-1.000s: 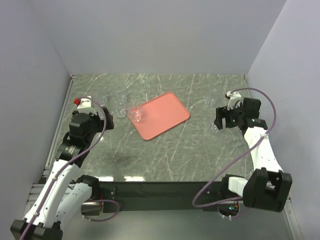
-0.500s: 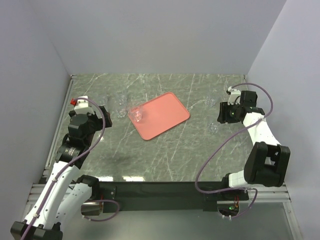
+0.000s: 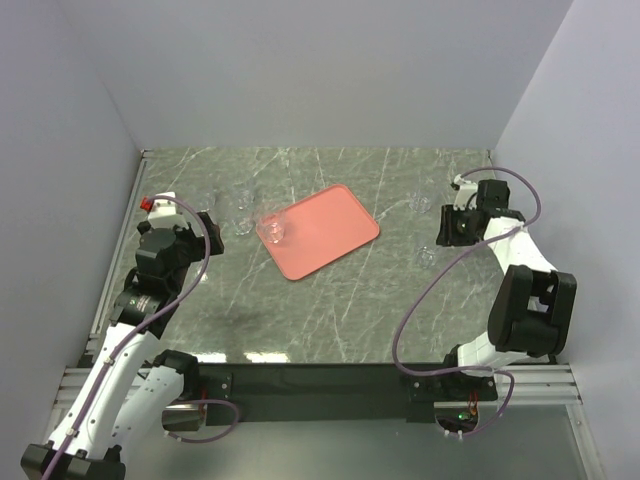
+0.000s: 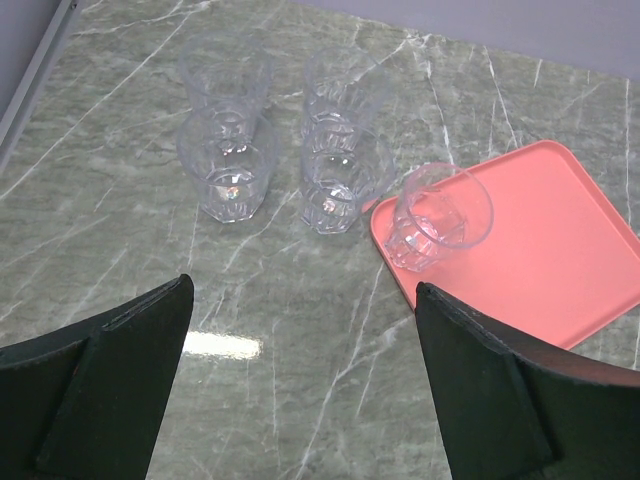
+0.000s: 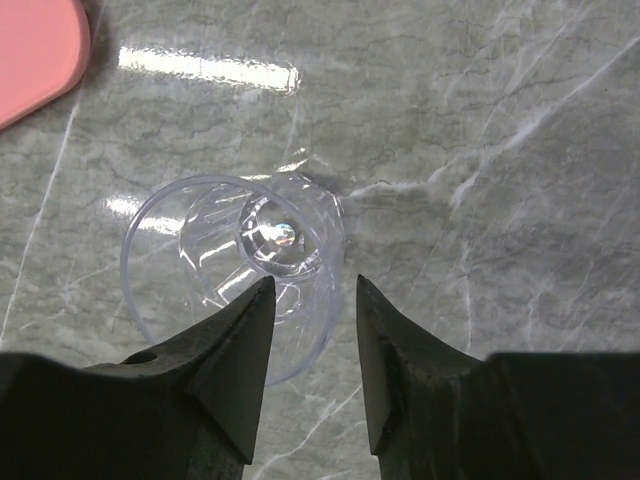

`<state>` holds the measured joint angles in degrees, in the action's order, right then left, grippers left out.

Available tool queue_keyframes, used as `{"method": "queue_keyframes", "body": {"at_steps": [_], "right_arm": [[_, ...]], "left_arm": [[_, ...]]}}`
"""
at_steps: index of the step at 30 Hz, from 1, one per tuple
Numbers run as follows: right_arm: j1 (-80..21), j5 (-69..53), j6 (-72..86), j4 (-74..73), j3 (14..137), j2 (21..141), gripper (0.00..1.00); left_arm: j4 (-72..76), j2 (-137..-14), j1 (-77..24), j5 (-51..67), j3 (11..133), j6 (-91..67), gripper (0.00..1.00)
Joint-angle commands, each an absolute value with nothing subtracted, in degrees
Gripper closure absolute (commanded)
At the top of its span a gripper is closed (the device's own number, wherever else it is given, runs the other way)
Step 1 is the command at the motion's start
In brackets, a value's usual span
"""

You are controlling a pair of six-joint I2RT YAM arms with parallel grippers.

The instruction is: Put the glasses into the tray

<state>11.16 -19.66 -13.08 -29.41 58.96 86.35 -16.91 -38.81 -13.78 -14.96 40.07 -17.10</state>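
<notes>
**A glass is waiting just past the right hand's tips**

One clear glass [image 5: 235, 270] is standing upright on the tabletop [image 5: 480, 150] with its mouth up, so it is round all the way and is giving no long side to line up with. In the right wrist view it is sitting just past the tips of the right hand [image 5: 312, 292], a bit toward 10 o'clock from the gap. The two fingers are sitting a little apart and are pinching nothing. The pink tray [image 3: 335, 225] is lying well off at 9 o'clock from this hand in the top view, with another glass [image 3: 272, 229] standing at its 9 o'clock corner. The left hand [image 4: 302, 290] is hanging spread wide beyond the tray, near the other glasses [image 4: 228, 165], so the right hand is looking like the closer one.
</notes>
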Motion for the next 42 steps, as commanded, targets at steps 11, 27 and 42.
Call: {"method": "queue_keyframes", "body": {"at_steps": [11,27,42], "right_arm": [[11.60,-18.98,-13.45,-28.92,61.61,88.77,0.76],[10.37,-30.14,-21.62,-34.36,63.45,80.86,0.96],[-7.02,-33.92,-19.43,-37.53,75.84,88.32,0.95]], "left_arm": [[-14.15,-38.06,-13.71,-15.64,40.08,-16.17,0.02],[-14.06,-37.71,-13.71,-15.73,39.99,-16.08,0.02],[-14.06,-38.93,-13.71,-16.43,39.99,-15.82,0.02]]}}
